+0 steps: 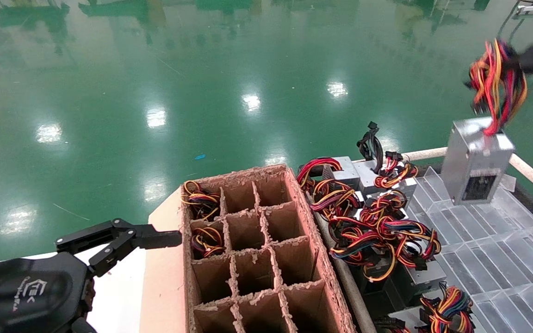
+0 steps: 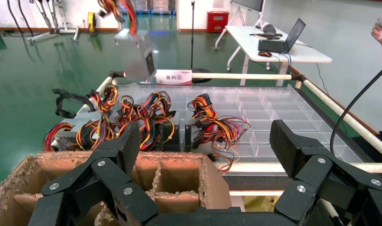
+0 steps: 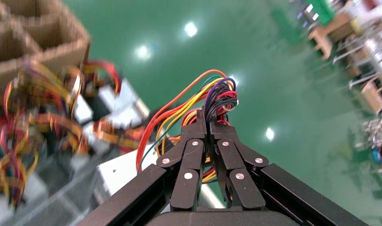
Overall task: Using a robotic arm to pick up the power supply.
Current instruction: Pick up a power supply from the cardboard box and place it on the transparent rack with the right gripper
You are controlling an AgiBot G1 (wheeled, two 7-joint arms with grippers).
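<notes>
A silver-grey power supply [image 1: 477, 159] hangs in the air at the right, above the clear tray, dangling from its bundle of red, yellow and orange wires [image 1: 498, 81]. My right gripper [image 1: 532, 58] is shut on that wire bundle [image 3: 212, 101] near the top right corner. The box shows below it in the right wrist view [image 3: 121, 172] and far off in the left wrist view [image 2: 135, 54]. My left gripper [image 1: 164, 238] is open at the lower left, beside the cardboard box, holding nothing.
A brown cardboard box [image 1: 324, 268] with divider cells stands at the front centre; two far-left cells hold wired units [image 1: 201, 201]. Several more power supplies with tangled wires [image 1: 377, 226] lie on the clear compartment tray [image 1: 502, 249]. White rails [image 1: 532, 175] edge the tray.
</notes>
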